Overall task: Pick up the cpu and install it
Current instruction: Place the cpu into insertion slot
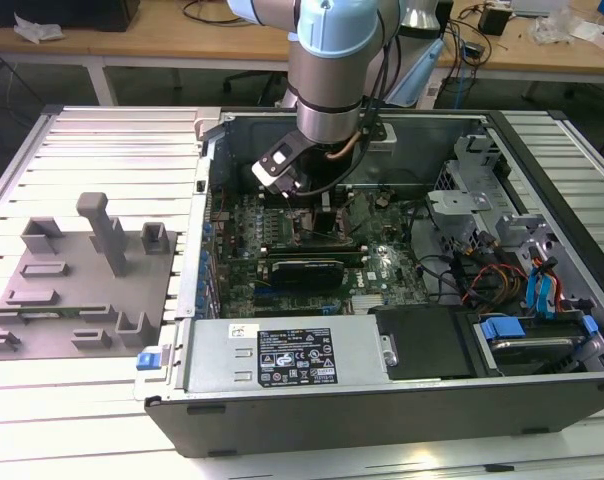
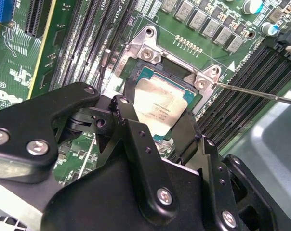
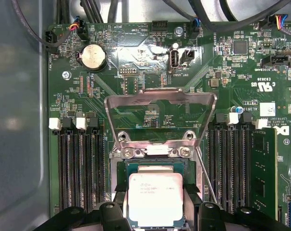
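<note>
The cpu (image 3: 155,198) (image 2: 161,102), a small square chip with a pale silvery top, sits level at the socket (image 2: 150,72) on the green motherboard, in it or just above it. My gripper (image 3: 156,202) (image 2: 160,118) is shut on the cpu, with its black fingers (image 3: 120,202) against two opposite sides. The socket's metal load plate (image 3: 160,98) stands swung open behind the chip. A thin retention lever (image 2: 256,91) sticks out to one side. In the exterior view the arm reaches down into the open computer case (image 1: 542,140), and the gripper (image 1: 327,215) is low over the motherboard.
Black memory slots (image 3: 78,163) (image 3: 230,163) flank the socket closely on both sides. A grey fixture plate with upright posts (image 1: 82,280) lies at the exterior view's left. The power supply (image 1: 282,360) sits at the front, and the drive cage and cables (image 1: 512,270) at the right.
</note>
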Motion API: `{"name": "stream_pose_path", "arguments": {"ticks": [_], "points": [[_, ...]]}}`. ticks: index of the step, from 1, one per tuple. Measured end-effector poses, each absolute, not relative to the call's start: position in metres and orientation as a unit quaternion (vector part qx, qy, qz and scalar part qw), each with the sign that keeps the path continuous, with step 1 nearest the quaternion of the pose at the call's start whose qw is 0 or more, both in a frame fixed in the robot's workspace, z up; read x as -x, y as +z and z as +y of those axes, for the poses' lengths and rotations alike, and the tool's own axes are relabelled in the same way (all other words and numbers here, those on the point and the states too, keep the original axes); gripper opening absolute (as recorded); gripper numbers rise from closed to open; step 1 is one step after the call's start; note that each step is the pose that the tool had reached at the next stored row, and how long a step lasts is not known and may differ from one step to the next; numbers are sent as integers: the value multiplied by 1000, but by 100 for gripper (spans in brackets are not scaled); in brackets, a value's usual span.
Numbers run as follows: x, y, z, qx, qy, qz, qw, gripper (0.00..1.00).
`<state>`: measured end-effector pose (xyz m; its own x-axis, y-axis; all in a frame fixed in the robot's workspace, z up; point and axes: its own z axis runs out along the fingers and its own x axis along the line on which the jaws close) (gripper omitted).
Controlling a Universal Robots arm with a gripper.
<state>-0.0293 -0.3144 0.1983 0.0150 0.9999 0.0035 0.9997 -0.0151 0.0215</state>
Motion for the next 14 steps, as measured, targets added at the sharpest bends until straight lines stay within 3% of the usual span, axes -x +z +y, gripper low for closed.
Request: {"name": "stream_pose_path", "arguments": {"ticks": [14], "points": [[29,197,-315,-703,9,711,6,55]]}}
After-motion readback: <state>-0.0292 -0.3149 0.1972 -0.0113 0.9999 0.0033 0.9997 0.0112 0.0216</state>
